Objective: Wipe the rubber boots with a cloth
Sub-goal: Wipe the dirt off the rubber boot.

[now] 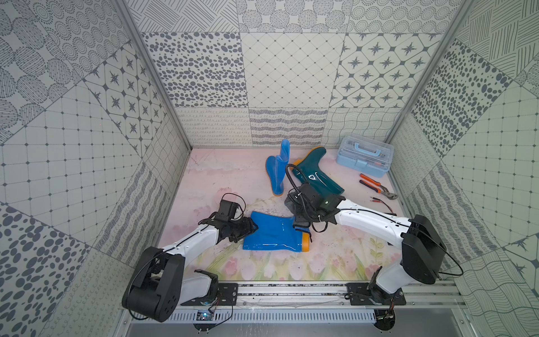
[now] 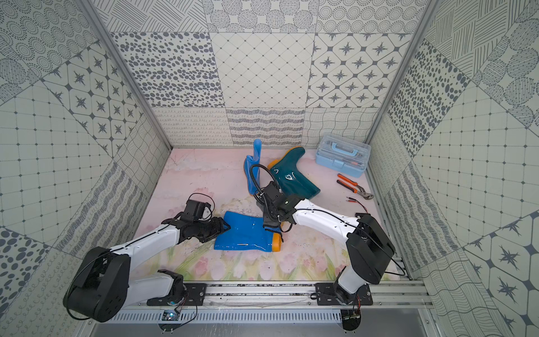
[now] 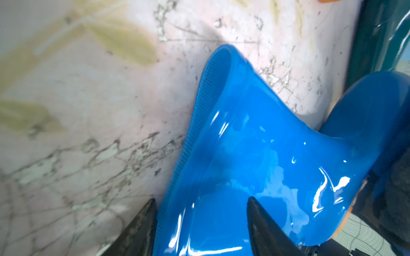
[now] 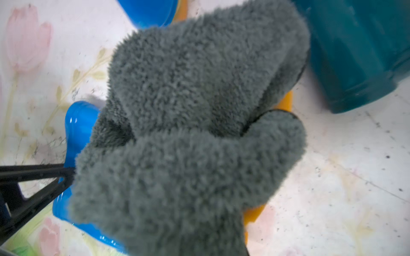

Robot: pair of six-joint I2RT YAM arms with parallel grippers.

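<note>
Cloth [image 4: 188, 133] clamped in right gripper [image 1: 302, 218] over lying blue boot [image 1: 274, 236]; left gripper [image 3: 200, 199], jaws apart, seemingly straddles its rim.

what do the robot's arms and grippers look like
Both the left arm and right arm: white shells, bulky black joints, thin black cables. The right arm adds a ribbed black hose and small green light. The left gripper has black tapered fingers.

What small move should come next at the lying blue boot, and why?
Probably close the left gripper on the lying blue boot: its jaws stand apart astride the shaft rim, and the cloth is at the sole end, so wiping might shove an unheld boot.
</note>
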